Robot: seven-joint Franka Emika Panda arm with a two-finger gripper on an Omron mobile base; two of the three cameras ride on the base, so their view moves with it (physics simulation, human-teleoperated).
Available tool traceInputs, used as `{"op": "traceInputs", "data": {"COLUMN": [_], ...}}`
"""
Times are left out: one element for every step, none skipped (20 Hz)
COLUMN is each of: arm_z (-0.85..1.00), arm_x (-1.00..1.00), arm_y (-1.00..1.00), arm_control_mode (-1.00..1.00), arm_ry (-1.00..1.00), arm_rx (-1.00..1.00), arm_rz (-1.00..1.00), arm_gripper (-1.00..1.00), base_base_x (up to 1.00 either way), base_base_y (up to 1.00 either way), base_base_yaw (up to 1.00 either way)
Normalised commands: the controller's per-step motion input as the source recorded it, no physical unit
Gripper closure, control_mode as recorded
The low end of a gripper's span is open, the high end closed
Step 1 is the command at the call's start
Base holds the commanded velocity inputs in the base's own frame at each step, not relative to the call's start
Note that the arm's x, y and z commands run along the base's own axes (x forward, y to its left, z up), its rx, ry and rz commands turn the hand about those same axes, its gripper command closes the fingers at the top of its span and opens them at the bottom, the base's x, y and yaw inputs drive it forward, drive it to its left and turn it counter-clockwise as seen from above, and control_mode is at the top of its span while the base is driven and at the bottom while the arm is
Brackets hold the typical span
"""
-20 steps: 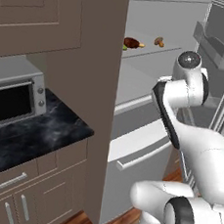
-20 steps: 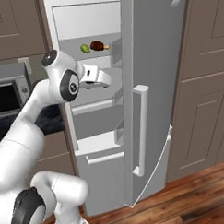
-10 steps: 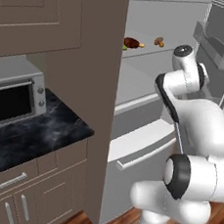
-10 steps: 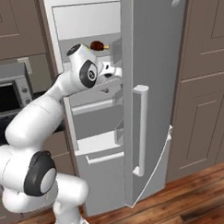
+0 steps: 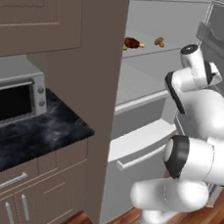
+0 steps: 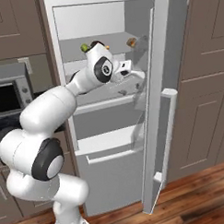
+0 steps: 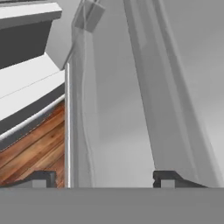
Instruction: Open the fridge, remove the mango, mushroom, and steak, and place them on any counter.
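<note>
1. The fridge (image 6: 110, 132) is open. Its door (image 6: 162, 107) swings out to the right of the shelves, and I am still pushing it wider open.
2. The steak (image 5: 132, 42) lies on the upper shelf (image 5: 155, 52) inside the fridge. It is dark red with a yellow tip.
3. The mushroom (image 5: 159, 41) sits on the same shelf, to the right of the steak and apart from it.
4. A bit of yellow-green peeks out just left of the steak. This is likely the mango (image 5: 125, 47), but most of it is hidden by the fridge wall, so I am not sure.
5. All three foods are in the fridge. None is on the counter (image 5: 27, 139) yet. The counter is black with white lines and sits to the left of the fridge, under the little oven (image 5: 12, 97).
6. The gripper (image 6: 139, 75) is in front of the fridge, below the food shelf and near the door. It is not touching any food.
7. In the hand view the two dark fingers (image 7: 168, 178) stand far apart with nothing between them. They hold nothing.
8. Left to do: finish opening the door, grab each food, take it out, and put it on the counter. That is most of the task.
</note>
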Motion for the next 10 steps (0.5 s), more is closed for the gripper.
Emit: {"op": "traceInputs", "data": {"arm_z": [-0.15, -0.08, 0.00, 0.00, 0.00, 0.00, 0.00, 0.00, 0.10, 0.28], "arm_x": [-0.28, -0.28, -0.22, -0.19, -0.16, -0.21, -0.34, -0.39, -0.61, -0.84], "arm_y": [-1.00, -1.00, -1.00, -1.00, -1.00, -1.00, -1.00, -1.00, -0.79, -0.26], "arm_control_mode": [-1.00, -1.00, -1.00, -1.00, -1.00, -1.00, -1.00, -1.00, -1.00, -1.00], "arm_ry": [0.00, -0.04, -0.07, -0.13, -0.20, -0.26, -0.33, -0.36, -0.42, -0.40], "arm_rx": [-0.08, -0.08, -0.08, -0.07, -0.04, 0.00, 0.00, 0.00, 0.00, 0.00], "arm_rz": [-0.02, 0.00, 0.00, 0.00, 0.07, 0.14, 0.20, 0.23, 0.25, 0.25], "arm_gripper": [-1.00, -1.00, -1.00, -1.00, -1.00, -1.00, -1.00, -1.00, -1.00, -1.00], "base_base_x": [0.00, 0.00, 0.00, 0.00, 0.00, 0.00, 0.00, 0.00, 0.00, 0.00], "base_base_y": [0.00, 0.00, 0.00, 0.00, 0.00, 0.00, 0.00, 0.00, 0.00, 0.00], "base_base_yaw": [0.00, 0.00, 0.00, 0.00, 0.00, 0.00, 0.00, 0.00, 0.00, 0.00]}}
